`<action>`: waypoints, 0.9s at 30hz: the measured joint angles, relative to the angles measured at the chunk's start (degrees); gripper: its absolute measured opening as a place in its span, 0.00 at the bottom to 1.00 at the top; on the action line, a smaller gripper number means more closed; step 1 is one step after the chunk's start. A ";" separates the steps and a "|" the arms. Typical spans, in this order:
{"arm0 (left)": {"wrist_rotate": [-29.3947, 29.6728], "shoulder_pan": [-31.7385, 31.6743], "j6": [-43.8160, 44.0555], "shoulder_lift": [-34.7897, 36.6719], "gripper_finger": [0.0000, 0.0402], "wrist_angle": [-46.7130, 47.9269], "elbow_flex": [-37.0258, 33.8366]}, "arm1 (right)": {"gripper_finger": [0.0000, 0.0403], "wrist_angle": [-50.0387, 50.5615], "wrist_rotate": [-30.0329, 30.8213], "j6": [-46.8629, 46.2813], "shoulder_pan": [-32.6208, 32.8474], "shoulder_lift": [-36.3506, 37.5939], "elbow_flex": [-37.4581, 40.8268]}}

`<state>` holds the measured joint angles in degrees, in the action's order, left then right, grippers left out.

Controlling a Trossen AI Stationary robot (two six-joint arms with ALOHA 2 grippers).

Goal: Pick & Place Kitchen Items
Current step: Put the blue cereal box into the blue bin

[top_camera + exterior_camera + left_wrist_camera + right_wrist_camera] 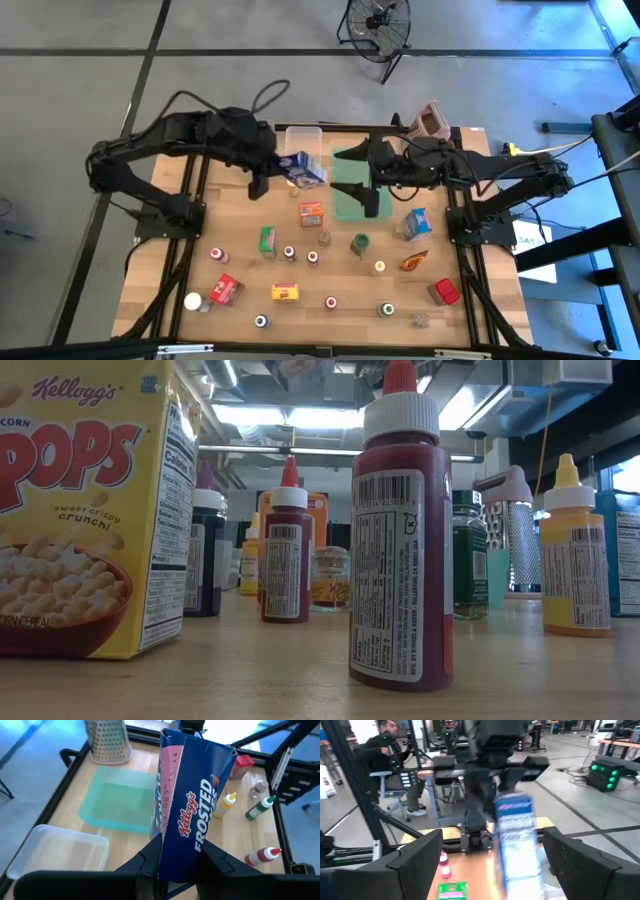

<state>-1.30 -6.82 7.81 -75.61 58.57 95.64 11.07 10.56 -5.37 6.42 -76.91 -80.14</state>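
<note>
The left tool (177, 870) grips a blue Frosted Flakes carton (192, 805) by its lower end, held aloft between the clear bin (303, 137) and the green tray (352, 205) at the bench's (480, 330) far side. The right tool (362, 189) stands open just beside it. The carton looks light, thin-walled and crushable; its narrow faces suit a gentle pinch.

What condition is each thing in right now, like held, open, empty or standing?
Left gripper: shut on the blue Frosted Flakes carton, lifted off the table.
Right gripper: open, holding nothing.
Clear bin: empty.
Green tray: empty.
Box grater: upright.
Corn Pops box: upright.
</note>
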 joint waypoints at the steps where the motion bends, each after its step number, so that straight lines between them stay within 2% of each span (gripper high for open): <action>1: 0.00 0.47 0.00 -0.79 0.19 -0.23 0.00 | 0.86 0.00 -0.11 0.35 -0.29 -0.22 0.00; 9: -0.19 2.40 -1.96 -5.34 0.19 -1.79 0.00 | 0.86 0.32 -0.27 -1.40 -2.05 -4.40 0.01; 15: 0.33 2.20 -1.04 -5.10 0.19 -1.82 0.00 | 0.86 0.22 -3.09 -1.68 -2.30 -4.89 0.07; 27: 0.24 2.35 -0.10 -5.05 0.19 -4.95 0.00 | 0.86 0.80 -3.77 -1.24 -3.04 -7.07 0.07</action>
<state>-1.06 -4.47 7.72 -80.66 53.62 95.64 11.87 6.79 -6.61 3.38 -83.98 -80.07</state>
